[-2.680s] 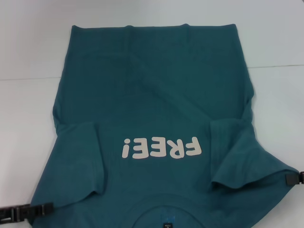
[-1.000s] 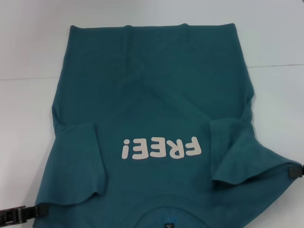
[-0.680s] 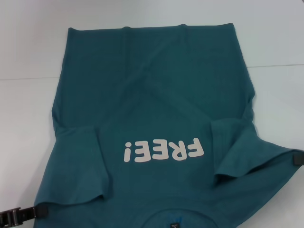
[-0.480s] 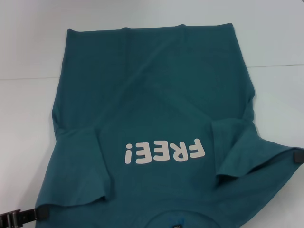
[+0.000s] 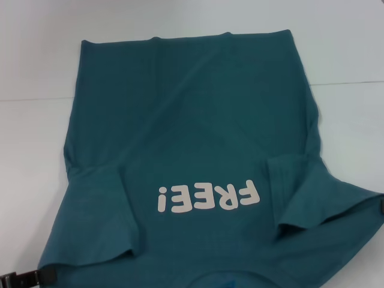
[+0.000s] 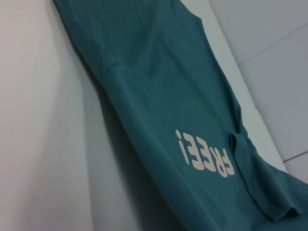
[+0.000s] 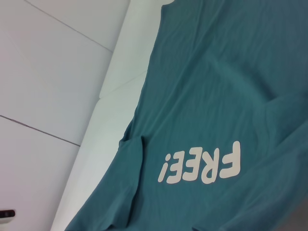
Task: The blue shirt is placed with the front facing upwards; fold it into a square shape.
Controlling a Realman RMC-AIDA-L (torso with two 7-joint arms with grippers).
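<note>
The blue shirt (image 5: 198, 120) lies front up on the white table (image 5: 30, 156), its off-white "FREE!" print (image 5: 207, 197) upside down to me and both short sleeves folded inward. My left gripper (image 5: 33, 278) is at the near left, shut on the shirt's shoulder edge. Only a dark sliver of my right gripper (image 5: 381, 209) shows at the frame's right edge, shut on the other shoulder. The near part of the shirt hangs raised and taut between them. The collar is almost cut off at the frame's bottom. Both wrist views show the shirt (image 6: 159, 96) (image 7: 216, 96) from the side, without fingers.
Bare white tabletop surrounds the shirt on the left, right and far side, with a seam line (image 5: 36, 98) across it. Past the far table edge (image 7: 115, 82), the wrist views show pale tiled floor (image 6: 269, 48).
Both grippers have drawn the shoulders toward me and outward, so they have slid toward the frame edges. The print now sits lower and larger, and the shirt's body is stretched flatter.
</note>
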